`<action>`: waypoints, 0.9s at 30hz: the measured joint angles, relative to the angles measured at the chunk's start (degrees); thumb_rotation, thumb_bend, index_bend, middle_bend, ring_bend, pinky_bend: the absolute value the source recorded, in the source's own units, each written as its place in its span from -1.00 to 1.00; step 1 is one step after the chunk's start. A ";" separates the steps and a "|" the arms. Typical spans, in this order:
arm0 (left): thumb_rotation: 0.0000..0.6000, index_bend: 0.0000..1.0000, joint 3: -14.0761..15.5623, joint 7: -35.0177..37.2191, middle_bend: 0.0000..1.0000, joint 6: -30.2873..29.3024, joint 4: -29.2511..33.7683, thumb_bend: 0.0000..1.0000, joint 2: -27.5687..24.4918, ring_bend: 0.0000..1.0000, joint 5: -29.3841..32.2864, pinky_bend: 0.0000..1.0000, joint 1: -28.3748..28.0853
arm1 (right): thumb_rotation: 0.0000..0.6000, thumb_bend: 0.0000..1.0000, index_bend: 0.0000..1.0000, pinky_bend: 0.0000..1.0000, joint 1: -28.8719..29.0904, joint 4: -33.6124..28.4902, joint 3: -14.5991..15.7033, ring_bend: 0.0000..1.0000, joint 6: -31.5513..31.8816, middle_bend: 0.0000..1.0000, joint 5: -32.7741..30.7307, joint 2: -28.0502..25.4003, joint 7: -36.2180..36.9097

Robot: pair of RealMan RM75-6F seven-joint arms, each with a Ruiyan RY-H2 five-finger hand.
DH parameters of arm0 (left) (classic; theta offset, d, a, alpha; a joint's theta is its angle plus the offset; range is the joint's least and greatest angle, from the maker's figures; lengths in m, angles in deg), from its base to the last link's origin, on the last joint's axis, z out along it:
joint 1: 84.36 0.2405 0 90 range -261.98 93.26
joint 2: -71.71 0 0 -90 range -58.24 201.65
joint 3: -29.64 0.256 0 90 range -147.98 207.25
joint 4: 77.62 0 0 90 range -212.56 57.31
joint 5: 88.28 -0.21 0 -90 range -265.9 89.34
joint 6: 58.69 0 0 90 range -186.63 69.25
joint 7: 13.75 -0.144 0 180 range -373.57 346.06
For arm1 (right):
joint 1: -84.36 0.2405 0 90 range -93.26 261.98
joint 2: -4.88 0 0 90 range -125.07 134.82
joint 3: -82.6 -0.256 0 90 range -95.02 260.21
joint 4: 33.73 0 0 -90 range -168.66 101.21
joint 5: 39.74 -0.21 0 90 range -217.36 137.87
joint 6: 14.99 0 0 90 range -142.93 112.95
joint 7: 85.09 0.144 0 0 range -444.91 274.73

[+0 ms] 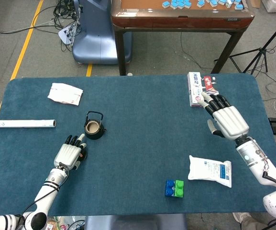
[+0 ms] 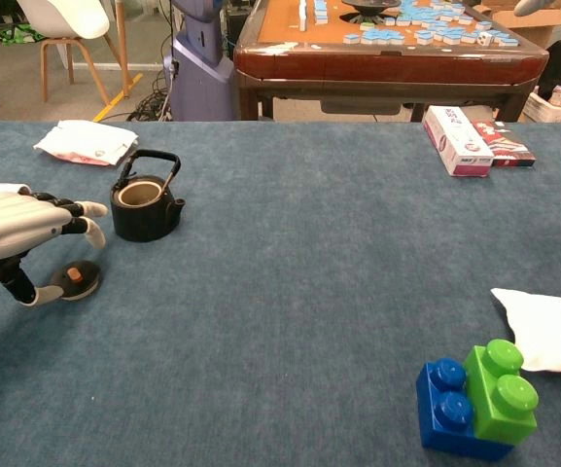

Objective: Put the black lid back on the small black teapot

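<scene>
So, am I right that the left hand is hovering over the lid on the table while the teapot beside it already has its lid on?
Not quite: the teapot is open, its tan inside showing in the chest view. The rest holds: the left hand hovers over the lid, which lies on the table beside the teapot.

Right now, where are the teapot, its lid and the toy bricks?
teapot point(image 2: 145, 216), chest view, on its body.
lid point(image 2: 76, 281), chest view, beside its orange knob.
bricks point(image 2: 478, 398), chest view, where blue meets green.
</scene>
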 measured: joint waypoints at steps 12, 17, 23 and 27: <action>1.00 -0.58 1.24 1.31 -1.00 -0.02 -1.33 -0.37 0.45 -1.00 0.18 -1.00 -0.72 | 1.00 0.23 -0.84 -1.00 -0.25 -0.69 0.53 -1.00 0.48 -1.00 -0.10 -0.31 -0.73; 1.00 -0.58 1.46 1.68 -1.00 0.07 -1.72 -0.37 0.65 -1.00 0.18 -1.00 -1.02 | 1.00 0.23 -0.84 -1.00 -0.08 -0.65 0.66 -1.00 0.25 -1.00 -0.17 -0.15 -0.83; 1.00 -0.58 1.67 2.54 -1.00 0.41 -2.69 -0.37 0.92 -1.00 0.39 -1.00 -1.27 | 1.00 0.23 -0.84 -1.00 0.18 -0.24 0.81 -1.00 -0.18 -1.00 -0.38 0.15 -0.91; 1.00 -0.58 1.92 3.36 -1.00 0.85 -3.66 -0.37 1.16 -1.00 0.48 -1.00 -1.39 | 1.00 0.23 -0.84 -1.00 0.38 -0.15 0.79 -1.00 -0.39 -1.00 -0.62 0.21 -0.96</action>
